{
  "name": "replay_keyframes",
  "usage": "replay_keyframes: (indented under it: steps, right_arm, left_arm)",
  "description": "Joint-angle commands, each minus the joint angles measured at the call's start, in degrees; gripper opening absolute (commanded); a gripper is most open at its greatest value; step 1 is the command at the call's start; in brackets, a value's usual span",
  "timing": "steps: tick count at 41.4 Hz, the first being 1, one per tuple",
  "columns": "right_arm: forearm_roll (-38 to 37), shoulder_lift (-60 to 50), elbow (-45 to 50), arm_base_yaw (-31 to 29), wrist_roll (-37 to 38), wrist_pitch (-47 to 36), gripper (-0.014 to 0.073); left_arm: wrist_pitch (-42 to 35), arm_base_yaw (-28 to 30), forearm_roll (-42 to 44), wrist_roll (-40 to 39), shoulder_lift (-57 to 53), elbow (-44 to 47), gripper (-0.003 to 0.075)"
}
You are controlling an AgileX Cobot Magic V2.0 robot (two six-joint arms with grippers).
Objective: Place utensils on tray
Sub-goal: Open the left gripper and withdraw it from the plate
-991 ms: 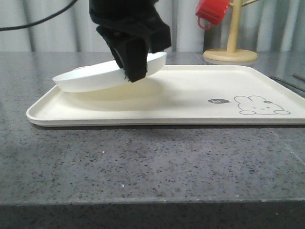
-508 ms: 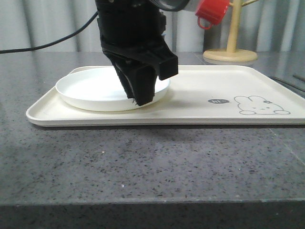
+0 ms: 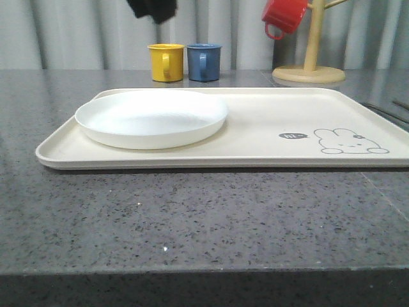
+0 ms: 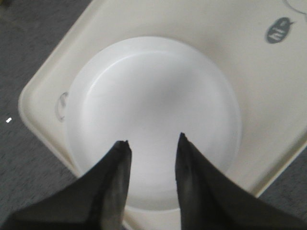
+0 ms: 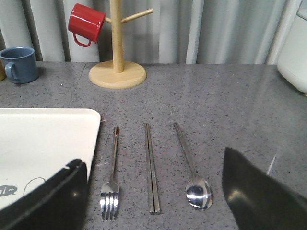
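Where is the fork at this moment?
In the right wrist view the fork lies on the grey table, between the tray and the chopsticks, with the spoon beyond them.

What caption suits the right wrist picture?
Open right gripper above fork, chopsticks and spoon beside the tray.

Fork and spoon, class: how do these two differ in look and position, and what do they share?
The fork ends in four tines; the spoon ends in a rounded, shiny bowl. The fork lies nearest the tray, while the spoon lies on the other side of the chopsticks. Both are silver metal, lie flat on the grey table, roughly parallel, off the tray.
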Motion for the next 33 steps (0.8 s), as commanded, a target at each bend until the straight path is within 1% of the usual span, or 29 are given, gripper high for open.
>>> replay_keyframes:
  steps: [1,5,6,10,14,20,23,27,33]
  right_arm:
    - [0.00,0.88,-1.86,-0.35,-0.31,-4.44,0.0600]
    - [0.00,0.88,-1.86,-0.35,-0.31,-4.44,0.0600]
    - [0.00,0.88,-1.86,-0.35,-0.31,-4.44,0.0600]
    - [0.00,0.88,-1.86,-0.35,-0.31,-4.44,0.0600]
    - [0.00,0.88,-1.86,-0.35,-0.31,-4.44,0.0600]
    - [0.00,0.88,-1.86,-0.35,-0.31,-4.44,0.0600]
    - [0.00,0.88,-1.86,-0.35,-0.31,-4.44,0.0600]
    - [0.00,0.88,-1.86,-0.35,-0.31,-4.44,0.0600]
    - [0.00,0.88,-1.86,-0.35,-0.31,-4.44,0.0600]
  left_arm:
    - [1.87,4.72,0.69,-0.91,-4.59,-1.93,0.0104]
    - [4.31,10.22,-0.16,-0.91,-6.90,-0.84,-0.0005]
    - [4.17,11.84,-0.28,-0.91,-7.47,-0.25,-0.0020]
    - [2.41,17.53,-2.22,-0.91,-10.74,3.58,-0.0019]
    - [-1.10,22.79,-4.44,-0.91,-14.46,8.64,-0.0019]
    - [-5.97,31.00,-6.16,-0.91,-21.22,18.81,-0.0019]
    - [-8.12,34.18,-6.58,-0.91,-24.12,23.55,-0.0019]
    - [-15.16,37.15,-8.34,-0.91,-28.83,30.71,-0.0019]
    - [-29.08,37.27,-9.36,-0.59,-38.12,42.37,-0.0019]
